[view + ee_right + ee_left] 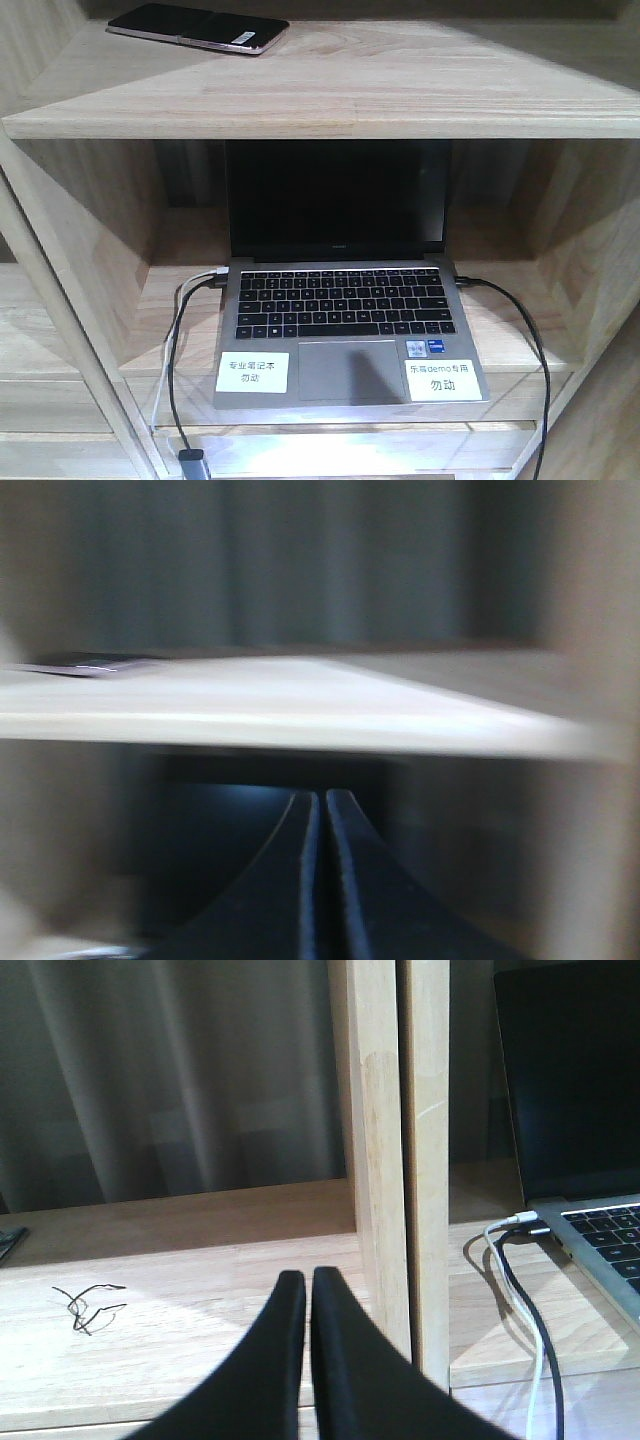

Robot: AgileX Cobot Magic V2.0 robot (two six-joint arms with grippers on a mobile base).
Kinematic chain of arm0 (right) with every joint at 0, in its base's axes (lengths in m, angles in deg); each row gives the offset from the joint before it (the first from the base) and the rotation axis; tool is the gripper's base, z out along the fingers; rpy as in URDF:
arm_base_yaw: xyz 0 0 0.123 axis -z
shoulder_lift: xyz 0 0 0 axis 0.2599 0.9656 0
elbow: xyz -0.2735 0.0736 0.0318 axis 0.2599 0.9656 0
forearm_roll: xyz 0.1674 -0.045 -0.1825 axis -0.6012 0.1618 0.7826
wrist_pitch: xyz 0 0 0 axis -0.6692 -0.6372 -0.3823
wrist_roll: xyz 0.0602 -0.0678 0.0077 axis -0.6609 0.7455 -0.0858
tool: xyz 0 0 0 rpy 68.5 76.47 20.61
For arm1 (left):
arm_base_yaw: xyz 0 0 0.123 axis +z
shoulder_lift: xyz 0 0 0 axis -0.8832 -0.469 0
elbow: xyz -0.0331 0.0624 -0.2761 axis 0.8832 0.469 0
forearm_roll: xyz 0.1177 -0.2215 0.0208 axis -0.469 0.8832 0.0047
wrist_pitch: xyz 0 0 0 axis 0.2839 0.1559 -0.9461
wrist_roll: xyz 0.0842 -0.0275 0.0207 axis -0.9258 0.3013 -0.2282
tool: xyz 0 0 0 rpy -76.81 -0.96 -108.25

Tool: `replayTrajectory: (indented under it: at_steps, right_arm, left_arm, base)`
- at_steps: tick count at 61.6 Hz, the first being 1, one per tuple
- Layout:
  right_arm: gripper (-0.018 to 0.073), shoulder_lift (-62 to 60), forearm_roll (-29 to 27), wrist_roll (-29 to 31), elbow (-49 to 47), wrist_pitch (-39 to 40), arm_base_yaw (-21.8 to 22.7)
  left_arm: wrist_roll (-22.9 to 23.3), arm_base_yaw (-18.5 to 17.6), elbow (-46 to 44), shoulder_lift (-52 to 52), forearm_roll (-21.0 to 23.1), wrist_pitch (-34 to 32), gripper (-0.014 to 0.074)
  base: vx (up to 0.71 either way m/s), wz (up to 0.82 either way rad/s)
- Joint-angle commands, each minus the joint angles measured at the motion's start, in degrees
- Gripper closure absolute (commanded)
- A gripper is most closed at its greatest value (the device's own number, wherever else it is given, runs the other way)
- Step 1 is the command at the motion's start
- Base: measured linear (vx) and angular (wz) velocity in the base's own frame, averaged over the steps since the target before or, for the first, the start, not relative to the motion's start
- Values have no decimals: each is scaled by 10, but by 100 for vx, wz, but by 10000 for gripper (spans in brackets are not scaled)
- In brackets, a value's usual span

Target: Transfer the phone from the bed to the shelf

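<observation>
While the phone (pixel 197 27) lies flat on the upper board of the shelf (pixel 330 100), toward its left end, nothing is touching it. Its small white label sits at the end nearer the middle of the board, and a pinkish rim shows along the near edge. Directly below that board, in the open compartment, a grey laptop (pixel 345 320) stands open with its dark screen toward the back and two white stickers on its palm rest. A black cable (pixel 520 330) leaves the laptop's right side, and a white cable (pixel 190 290) and a dark one leave its left side, hanging over the front of the board.

Seen from the left wrist, the left gripper (pixel 307 1285) has its two black fingers pressed together with nothing between them, just left of the shelf's upright post (pixel 395 1160), with the laptop beyond the post. A thin tangle of wire (pixel 88 1305) lies on the board further left.

From the right wrist, blurred, the right gripper (pixel 322 805) is likewise closed and empty, below the upper board's edge; the phone (pixel 95 664) shows as a dark sliver on that board's left.
</observation>
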Motion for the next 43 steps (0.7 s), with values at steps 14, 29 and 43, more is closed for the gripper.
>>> replayTrajectory:
  at_steps: [14, 29, 43]
  right_arm:
    - [569, -80, -15, 4, 89, 47, 107]
    - [569, -143, -22, -14, 207, 85, 118]
    - [569, -159, -17, -15, 292, 119, 118]
  left_arm:
    - [3, 0, -13, 3, 5, -44, 595]
    - [3, 0, -13, 3, 5, -44, 595]
    - [3, 0, -13, 3, 5, -44, 595]
  base:
    - [0, 0]
    - [0, 0]
    - [0, 0]
